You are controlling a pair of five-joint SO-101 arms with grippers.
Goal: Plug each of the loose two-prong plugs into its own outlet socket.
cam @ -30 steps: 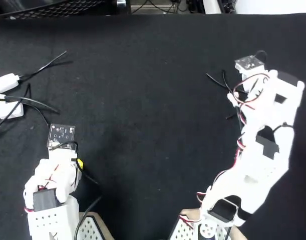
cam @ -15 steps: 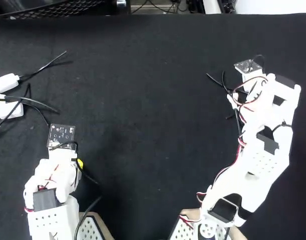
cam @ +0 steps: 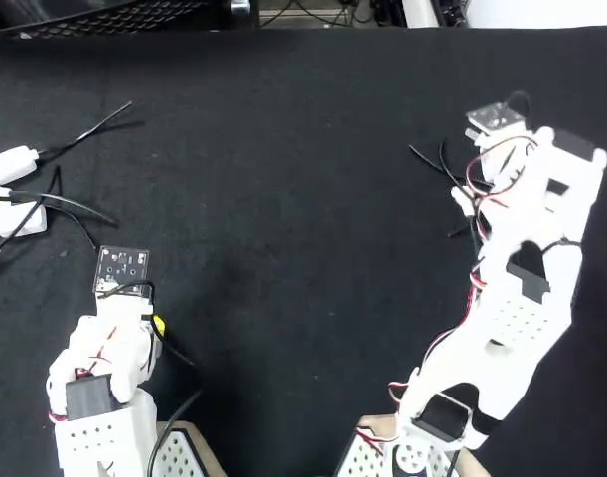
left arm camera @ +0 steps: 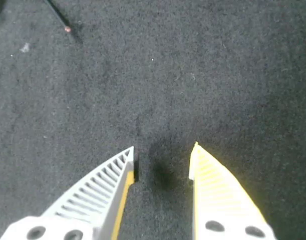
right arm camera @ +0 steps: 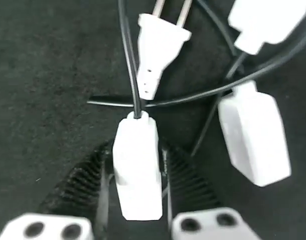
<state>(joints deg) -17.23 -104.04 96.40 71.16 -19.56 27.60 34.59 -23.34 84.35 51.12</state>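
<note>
- The right gripper (right arm camera: pixel 136 150) was clamped on a white cord-end piece (right arm camera: pixel 136 172), its black fingers (right arm camera: pixel 82 185) pressed against both long sides.
- A black cable (right arm camera: pixel 128 60) ran out of the far end of that piece; whether it was a plug or a socket could not be told.
- Just beyond it lay a loose two-prong plug (right arm camera: pixel 160 42) on the black surface (right arm camera: pixel 47 65), its two prongs pointing away from the gripper.
- Beside the held piece lay a second white block (right arm camera: pixel 253 142), apart from it, and a third white block (right arm camera: pixel 268 20) sat farther off near the plug; thin black wires crossed between them.
- In the high view the right arm (cam: pixel 522 298) stretched up the right side of the surface, with black wires (cam: pixel 437 159) beside its tip.
- The left gripper (left arm camera: pixel 163 155) hung over bare surface with its white and yellow fingers apart and nothing between them.
- The left arm (cam: pixel 104 358) sat folded at the near left corner.
- Several more white cord pieces (cam: pixel 13 159) (cam: pixel 23 217) lay at the far left edge, well apart from both arms.
</note>
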